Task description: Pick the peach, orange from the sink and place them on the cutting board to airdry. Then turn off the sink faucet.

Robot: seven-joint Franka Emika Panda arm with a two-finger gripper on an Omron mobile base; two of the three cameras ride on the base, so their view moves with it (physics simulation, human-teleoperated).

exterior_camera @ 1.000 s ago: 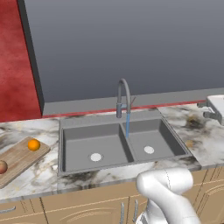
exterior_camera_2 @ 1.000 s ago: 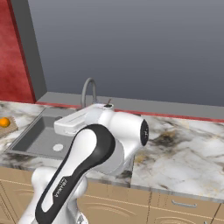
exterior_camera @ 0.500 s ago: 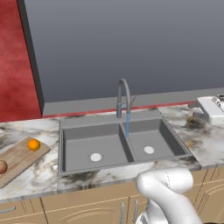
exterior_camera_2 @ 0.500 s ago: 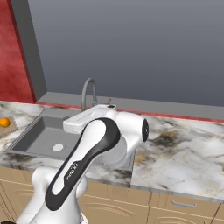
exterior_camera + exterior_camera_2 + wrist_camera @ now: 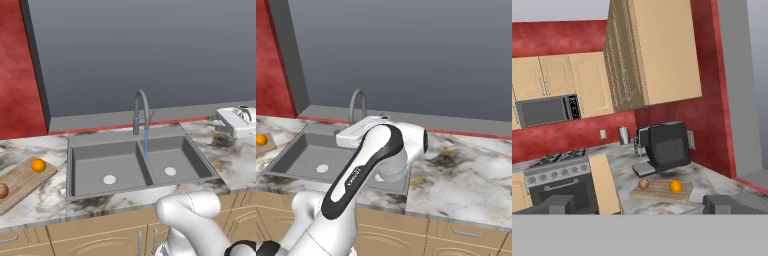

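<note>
Both fruits are out of the sink (image 5: 80,167) and resting on the cutting board (image 5: 20,181), which lies on the marble counter to the left of the basins. The orange (image 5: 38,165) sits near the board's far corner, and the peach (image 5: 2,190) lies a little apart from it at the picture's left edge. What remains, I judge, is shutting off the sink faucet (image 5: 141,112): a thin blue stream runs from its arched spout into the right basin.

To do that well I should swing back toward the gooseneck, come at the small side lever from its open side, and push it with one fingertip rather than grab the neck. I should stop once the stream ends.

My claw (image 5: 639,205) is spread wide with nothing between its two dark tips. My hand is held high above the sink, and looks sideways along the kitchen toward the board, a dark coffee machine (image 5: 664,147) behind it and a stove (image 5: 557,172) farther off. My elbow is bent high over the basin's front edge
</note>
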